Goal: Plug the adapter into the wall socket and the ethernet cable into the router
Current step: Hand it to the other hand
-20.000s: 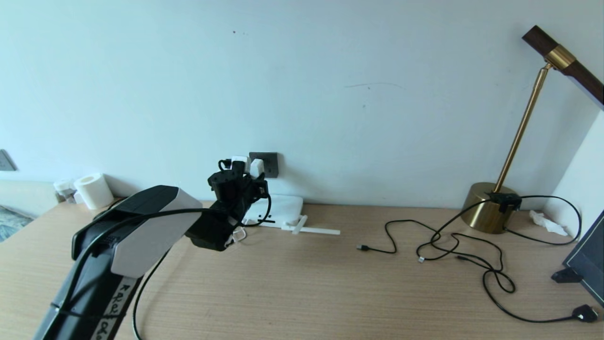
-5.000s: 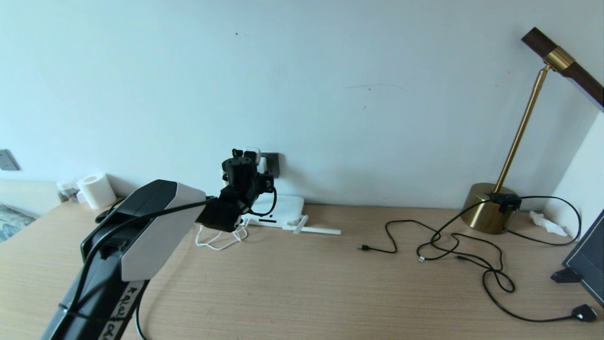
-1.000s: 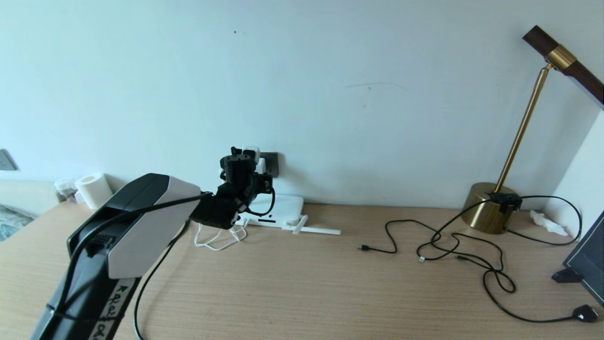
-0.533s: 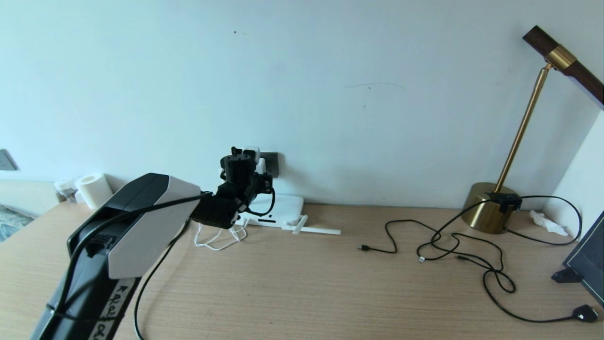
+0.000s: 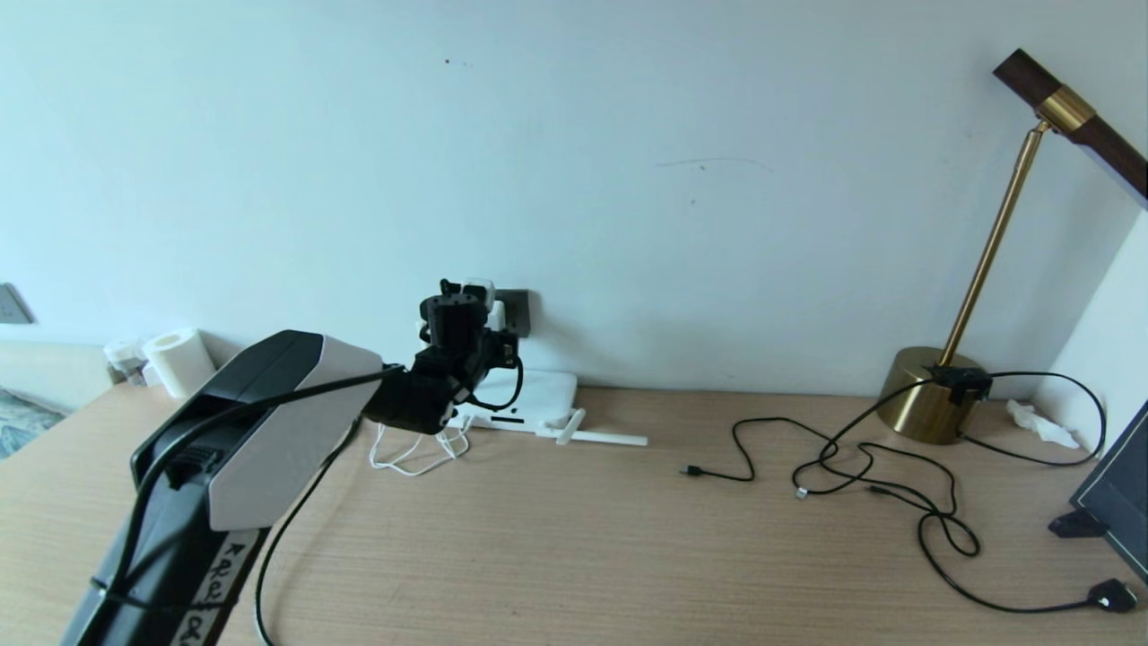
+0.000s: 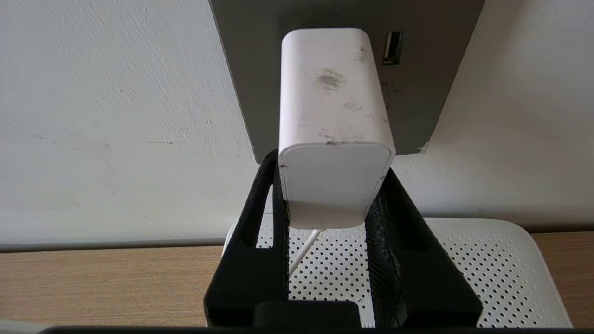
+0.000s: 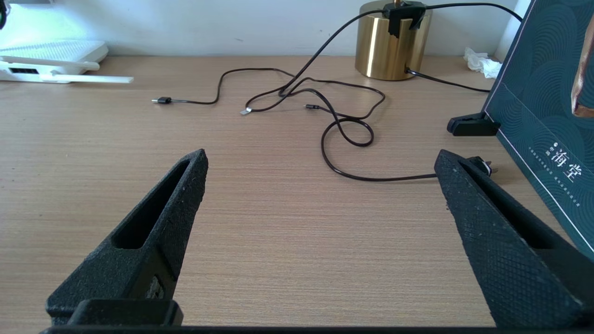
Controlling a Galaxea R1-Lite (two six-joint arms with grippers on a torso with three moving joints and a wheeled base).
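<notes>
The left gripper (image 6: 332,185) clamps the adapter (image 6: 332,125) between its two black fingers (image 6: 260,222) and holds its far end against the wall socket (image 6: 436,69), a dark grey plate on the pale wall. In the head view the socket (image 5: 516,309) sits at about 10 o'clock from the frame's centre, and the left arm (image 5: 260,431) and wrist cover most of it, so only its right edge and a sliver of the white adapter (image 5: 480,289) show.

The router (image 5: 538,399) lies flat on the wooden desk (image 5: 574,538) directly below the socket, at its 6 o'clock, with one stick antenna (image 5: 601,437) laid out toward 3 o'clock. A thin white cord (image 5: 413,453) loops on the desk at the router's 8 o'clock.

The left wrist view alone shows the grip, a small slot on the socket beside the adapter, and the router's (image 6: 487,264) perforated top under the fingers (whether the pins are fully seated cannot be told).

The right gripper (image 7: 320,169), seen only in its own wrist view, hangs with its jaws spread wide and nothing between them, above the desk. Beyond it lie tangled thin black cords (image 7: 325,106), a brass lamp base (image 7: 394,44) at 1 o'clock, and a dark teal box (image 7: 547,106) at 3 o'clock. At far left in the head view stands a paper roll (image 5: 179,361).
</notes>
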